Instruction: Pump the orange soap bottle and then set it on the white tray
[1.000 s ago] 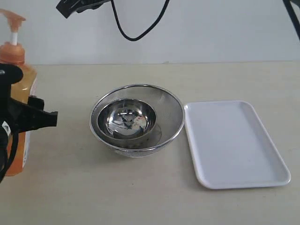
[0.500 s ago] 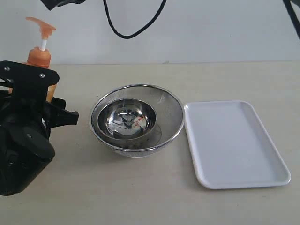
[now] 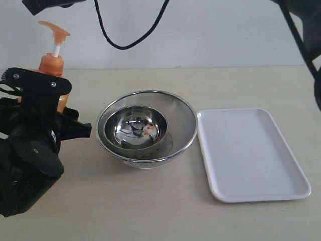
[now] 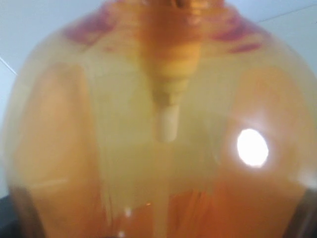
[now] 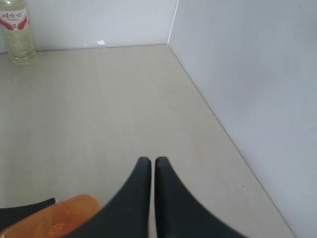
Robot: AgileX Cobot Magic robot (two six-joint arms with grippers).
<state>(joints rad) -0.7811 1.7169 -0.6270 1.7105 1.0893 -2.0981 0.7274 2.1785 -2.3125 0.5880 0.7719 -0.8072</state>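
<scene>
Closest to the camera, the left arm's black left gripper (image 3: 57,118) filled the near left corner of the table (image 3: 150,211). It was clamped around the body of the orange soap bottle (image 3: 51,64), and its wrist camera was so tight on the bottle that you basically got a blurry wall of orange liquid with the white dip tube (image 4: 167,121) down the middle. Couldn't tell if the bottle's base was touching the table, since the arm hid it.

On the right side sat the white tray (image 3: 251,155), flat and with nothing on it. The bottle was well apart from it, over on the far left.

Between the two was a steel mesh bowl (image 3: 180,120) with a smaller shiny steel bowl (image 3: 125,125) nested inside, just beside the tray's left edge.

A bit further back, the bottle's orange pump head (image 3: 55,30) stuck up on its white stem above the left gripper, spout pointing left.

Above that, at the top edge, hung the right gripper (image 5: 152,166), reaching across. Its two black fingers were pressed together, holding nothing, with the pump head just beside them. A black cable (image 3: 130,42) drooped against the white wall (image 3: 225,35).

Way off in the right wrist view, a clear bottle (image 5: 16,29) with a red and white label stood by the wall.
</scene>
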